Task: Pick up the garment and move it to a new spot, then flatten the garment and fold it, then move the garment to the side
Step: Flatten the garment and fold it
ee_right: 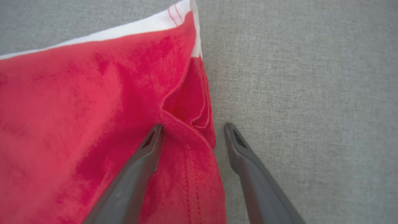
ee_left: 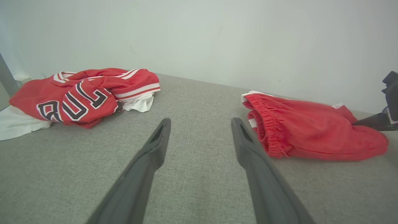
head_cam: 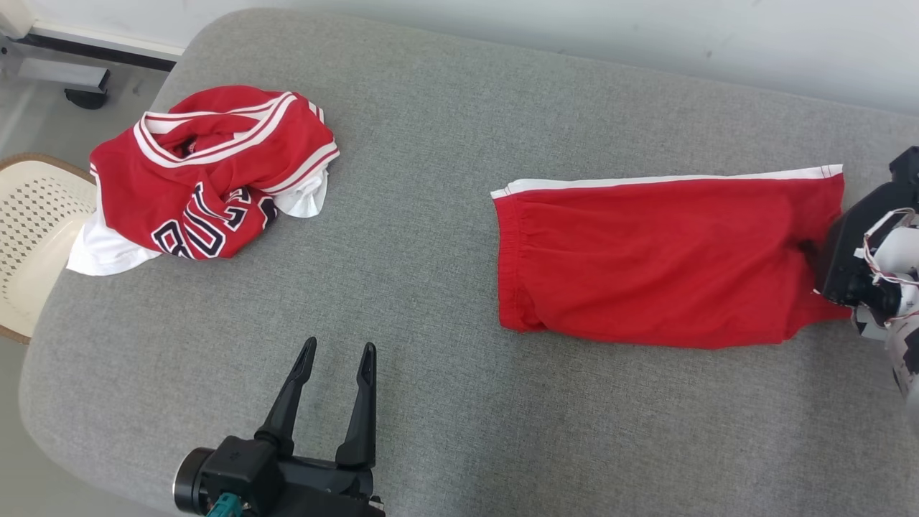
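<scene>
The red shorts (head_cam: 668,262) point lengthwise at the nearer right end effector (ee_right: 193,130), spread astride their hem; the left end effector (head_cam: 338,348), also spread, hangs well off their waistband.

A crumpled red jersey (head_cam: 208,172) lies at the left end of the grey tabletop (head_cam: 431,287); a white perforated chair (head_cam: 36,230) stands just beside it.

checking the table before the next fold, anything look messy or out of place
The red jersey lies bunched in a heap near the grey table's left edge, lettering crumpled, unlike the red shorts lying flat. The shorts' hem gapes open by the open right claw.
</scene>
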Robot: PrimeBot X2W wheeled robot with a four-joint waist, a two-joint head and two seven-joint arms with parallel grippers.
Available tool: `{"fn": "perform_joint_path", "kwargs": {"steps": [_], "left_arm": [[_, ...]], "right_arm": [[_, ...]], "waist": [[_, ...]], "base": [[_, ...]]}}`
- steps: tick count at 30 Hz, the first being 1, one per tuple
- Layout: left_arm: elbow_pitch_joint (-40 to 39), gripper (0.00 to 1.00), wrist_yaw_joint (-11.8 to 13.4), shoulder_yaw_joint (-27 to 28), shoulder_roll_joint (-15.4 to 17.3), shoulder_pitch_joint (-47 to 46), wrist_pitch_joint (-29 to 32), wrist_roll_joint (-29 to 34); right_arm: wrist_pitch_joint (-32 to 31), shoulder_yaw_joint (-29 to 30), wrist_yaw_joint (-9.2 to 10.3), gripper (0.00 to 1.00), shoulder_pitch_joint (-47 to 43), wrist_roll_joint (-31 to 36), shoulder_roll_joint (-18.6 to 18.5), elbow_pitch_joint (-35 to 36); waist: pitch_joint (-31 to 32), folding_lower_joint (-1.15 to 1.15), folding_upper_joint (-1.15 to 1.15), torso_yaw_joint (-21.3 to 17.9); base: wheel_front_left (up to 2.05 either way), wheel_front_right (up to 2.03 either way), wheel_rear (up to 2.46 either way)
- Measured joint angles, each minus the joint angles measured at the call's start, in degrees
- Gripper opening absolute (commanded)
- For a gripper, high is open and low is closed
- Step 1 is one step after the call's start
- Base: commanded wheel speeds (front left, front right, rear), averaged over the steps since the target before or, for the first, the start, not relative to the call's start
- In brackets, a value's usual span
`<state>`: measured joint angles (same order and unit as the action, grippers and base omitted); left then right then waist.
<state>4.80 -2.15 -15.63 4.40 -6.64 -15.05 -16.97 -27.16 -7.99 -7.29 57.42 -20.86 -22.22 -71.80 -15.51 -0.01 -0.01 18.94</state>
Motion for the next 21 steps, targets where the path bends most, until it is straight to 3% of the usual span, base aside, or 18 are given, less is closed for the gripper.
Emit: {"fn": "perform_joint_path", "kwargs": {"steps": [1,2,8,21], "left_arm": [[0.04,1.0,-0.19,0.05,-0.01,0.0,0.0,0.03],[0.1,1.0,-0.21,0.1,-0.04,0.0,0.0,0.03],[0.53,1.0,-0.22,0.42,-0.16,0.21,0.0,0.02],[1.46,1.0,-0.14,0.38,-0.3,0.7,0.0,-0.01]], "right_arm": [[-0.3,0.12,0.01,0.43,0.08,0.23,0.23,-0.04],[-0.32,0.21,0.01,0.01,0.12,0.44,0.4,-0.11],[1.31,0.97,-0.31,0.0,0.15,3.47,0.69,-0.81],[8.33,8.13,-0.27,0.0,-0.05,13.5,-3.24,-1.85]], "waist": [[0.04,0.0,0.0,0.05],[0.12,0.0,0.0,0.05],[0.88,0.01,0.0,-0.46],[3.73,0.01,0.01,-3.45]], "base": [[0.0,0.0,0.0],[0.0,0.0,0.0],[0.0,0.0,0.0],[0.0,0.0,0.0]]}}
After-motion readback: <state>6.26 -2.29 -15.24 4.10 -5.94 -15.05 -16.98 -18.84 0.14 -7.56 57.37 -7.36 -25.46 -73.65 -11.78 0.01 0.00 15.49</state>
